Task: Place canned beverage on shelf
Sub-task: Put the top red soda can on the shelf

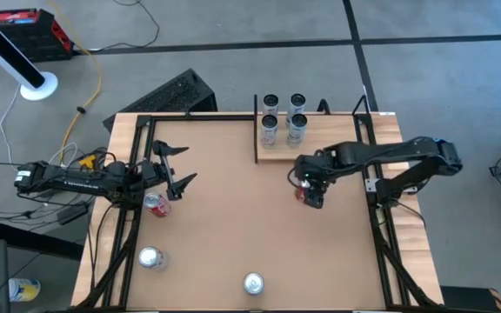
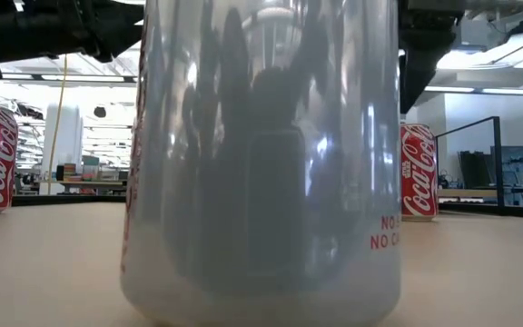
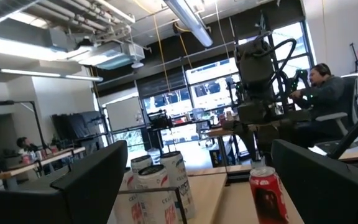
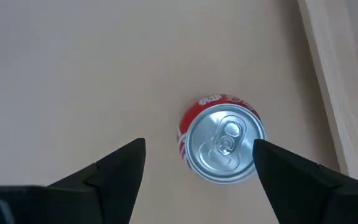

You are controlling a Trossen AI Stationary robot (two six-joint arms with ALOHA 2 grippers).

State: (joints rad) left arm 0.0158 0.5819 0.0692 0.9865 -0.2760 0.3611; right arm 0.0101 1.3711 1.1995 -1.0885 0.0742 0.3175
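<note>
The right end effector (image 4: 199, 163) hangs above a red cola can (image 4: 222, 147), its two dark fingers spread wide to either side of the silver lid and not touching it. From overhead, the same end effector (image 1: 310, 193) sits over that can (image 1: 301, 189) on the brown tabletop (image 1: 233, 217), just in front of the shelf (image 1: 320, 149), a pale wood-grain plank with a thin black rail at its left end. The can stands upright on the tabletop, near the shelf's front edge but not on it. Four silver cans (image 1: 283, 117) already stand on the shelf in two close pairs.

Across the tabletop, the left end effector (image 1: 177, 167) waits near the left edge with its fingers wide apart and nothing between them. A second red can (image 1: 156, 204) stands just beside it on the tabletop. Its wrist camera looks level across the surface, past the shelved cans (image 3: 157, 186), to the red can (image 3: 268, 196) beneath the right arm (image 3: 257, 87). A person (image 3: 322, 93) sits at a desk in the room beyond.

Two more silver cans stand near the front of the tabletop, one at the left (image 1: 150, 258) and one at the middle (image 1: 253, 283). The table-level camera is almost filled by a pale can (image 2: 261, 163) close to the lens, with red cans at either side behind it.
</note>
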